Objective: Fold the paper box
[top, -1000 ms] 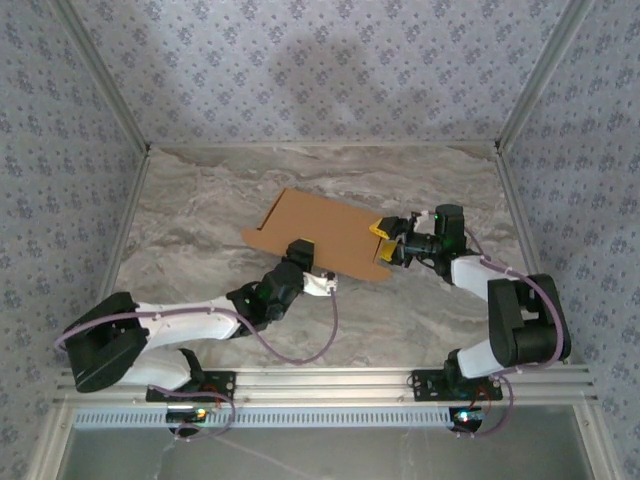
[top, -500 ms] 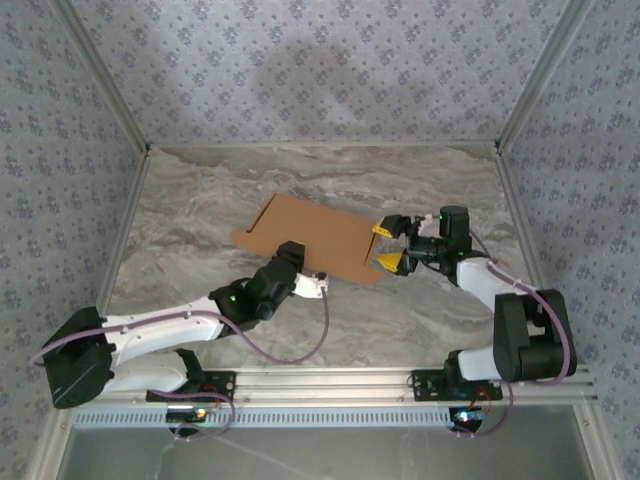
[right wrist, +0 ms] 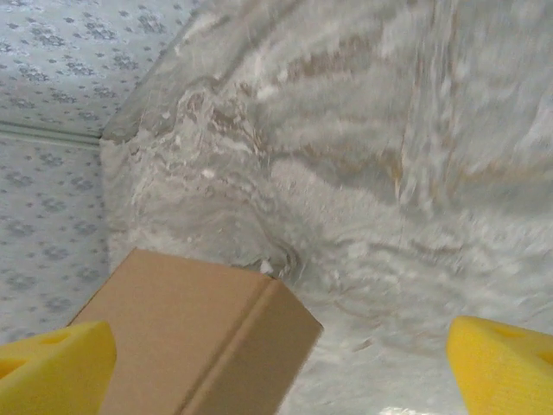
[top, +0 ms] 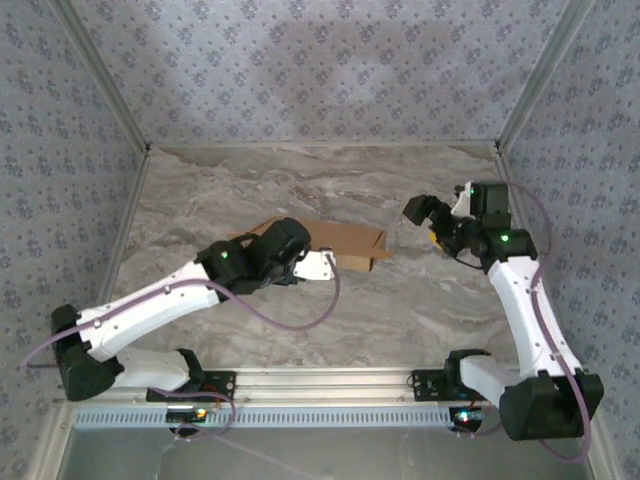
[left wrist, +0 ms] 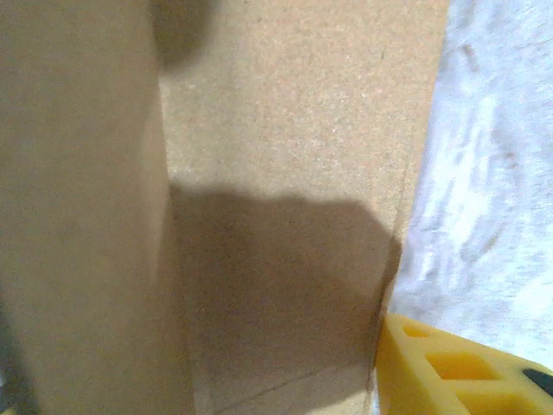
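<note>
The overhead view is bright and evenly lit by soft light from above. It is reasonably sharp, with only faint, soft-edged shadows on the marble table point(top: 420, 300) and a dim grey smudge at the top centre of the back wall point(top: 330, 20). The left wrist view is so close to the paper box point(left wrist: 294, 130) that the cardboard looks soft and grainy, with a broad dark shadow across the lower middle and pale, washed-out marble down the right edge. In the right wrist view the box at lower left is fairly crisp, while the marble smears into blur toward the right side.
</note>
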`<state>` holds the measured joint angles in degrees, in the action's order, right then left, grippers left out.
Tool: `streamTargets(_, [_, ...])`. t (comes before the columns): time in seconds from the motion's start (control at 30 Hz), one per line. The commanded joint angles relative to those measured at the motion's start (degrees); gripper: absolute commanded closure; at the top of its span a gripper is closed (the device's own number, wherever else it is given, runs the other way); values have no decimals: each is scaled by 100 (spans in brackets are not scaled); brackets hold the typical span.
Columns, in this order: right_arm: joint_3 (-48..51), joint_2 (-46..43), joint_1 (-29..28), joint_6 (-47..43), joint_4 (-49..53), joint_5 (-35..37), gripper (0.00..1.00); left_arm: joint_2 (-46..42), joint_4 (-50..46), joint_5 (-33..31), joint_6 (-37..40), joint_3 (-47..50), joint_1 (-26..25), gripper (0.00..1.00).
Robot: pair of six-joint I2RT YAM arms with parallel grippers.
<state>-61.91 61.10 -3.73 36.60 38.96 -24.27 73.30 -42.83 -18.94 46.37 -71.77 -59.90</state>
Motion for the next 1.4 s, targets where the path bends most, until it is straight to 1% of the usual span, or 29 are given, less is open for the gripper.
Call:
streamTargets(0.0, [-425, -148, -140, -1111, 1111, 1101, 0, 445, -1670, 783, -761, -773, 22, 47])
streamTargets(0.07, [-309, -254, -117, -946, 877, 780, 0, 787, -2137, 997, -857, -1185, 18, 46])
streamTargets(0.13, [-109, -352, -113, -925, 401, 203, 0, 1138, -2500, 1149, -938, -1505, 37, 46])
streamTargets(0.17, [44, -430, -113, -801, 64, -3, 0, 1317, -2679, 1288, -982, -1631, 63, 47])
streamTargets(0.2, [198, -511, -117, -575, -252, -68, 2, 1478, -2839, 1405, -1010, -1727, 87, 48])
streamTargets(0.23, [249, -549, -116, -548, -364, -157, 6, 1601, -2945, 1467, -1036, -1801, 88, 49])
streamTargets(0.3, [174, -475, -113, -443, -126, -369, 16, 1826, -3070, 1668, -1086, -1908, 147, 50])
streamTargets(0.37, [10, -340, -123, -530, 106, -437, 23, 1955, -3029, 1775, -1085, -1918, 197, 50])
streamTargets(0.43, [-39, -257, -161, -380, 264, -598, 33, 2068, -2936, 1899, -1100, -1920, 256, 49])
streamTargets(0.5, [-8, -296, -188, -23, 369, -657, 44, 2191, -2753, 1980, -1136, -1874, 332, 49])
streamTargets(0.57, [53, -409, -166, 440, 446, -769, 52, 2299, -2609, 2048, -1163, -1833, 383, 49])
streamTargets(0.63, [139, -457, -150, 941, 245, -928, 55, 2367, -2459, 2130, -1213, -1815, 447, 49])
streamTargets(0.7, [335, -441, -210, 1393, -33, -1530, 55, 2390, -2288, 2184, -1244, -1746, 520, 48])
streamTargets(0.73, [458, -470, -268, 1704, -270, -1694, 56, 2406, -2257, 2183, -1245, -1742, 533, 48])
streamTargets(0.8, [726, -612, -402, 2372, -728, -1679, 57, 2435, -2249, 2186, -1236, -1732, 566, 48])
streamTargets(0.9, [949, -681, -545, 3179, -1174, -1680, 53, 2435, -2172, 2240, -1217, -1687, 610, 47])
streamTargets(0.97, [815, -577, -610, 3295, -959, -1571, 52, 2439, -2126, 2295, -1202, -1669, 665, 47])
streamTargets(1.03, [401, -452, -638, 2484, -238, -1315, 48, 2457, -2098, 2332, -1187, -1656, 714, 45])
streamTargets(1.1, [-293, -280, -744, 806, 657, -890, 43, 2516, -2138, 2352, -1145, -1697, 766, 45])
streamTargets(1.13, [-572, -192, -912, -82, 1095, -477, 39, 2539, -2158, 2359, -1112, -1713, 765, 45])
streamTargets(1.17, [-1050, -97, -1155, -784, 1640, 402, 38, 2556, -2169, 2360, -1064, -1710, 773, 44])
streamTargets(1.2, [-1238, -38, -1460, -1400, 1905, 1208, 39, 2571, -2160, 2368, -1001, -1697, 787, 44])
streamTargets(1.23, [-1176, -83, -1703, -2084, 1866, 1655, 40, 2578, -2158, 2393, -938, -1684, 794, 43])
streamTargets(1.27, [-883, -244, -1952, -2816, 1602, 1898, 41, 2584, -2155, 2421, -859, -1667, 803, 43])
streamTargets(1.3, [-567, -428, -2125, -3449, 1363, 1983, 41, 2584, -2121, 2434, -798, -1639, 804, 42])
streamTargets(1.33, [-252, -551, -2211, -3841, 1200, 2054, 41, 2584, -2099, 2430, -753, -1615, 813, 42])
streamTargets(1.37, [-85, -622, -2218, -4308, 1134, 1870, 41, 2584, -2089, 2452, -714, -1604, 820, 42])
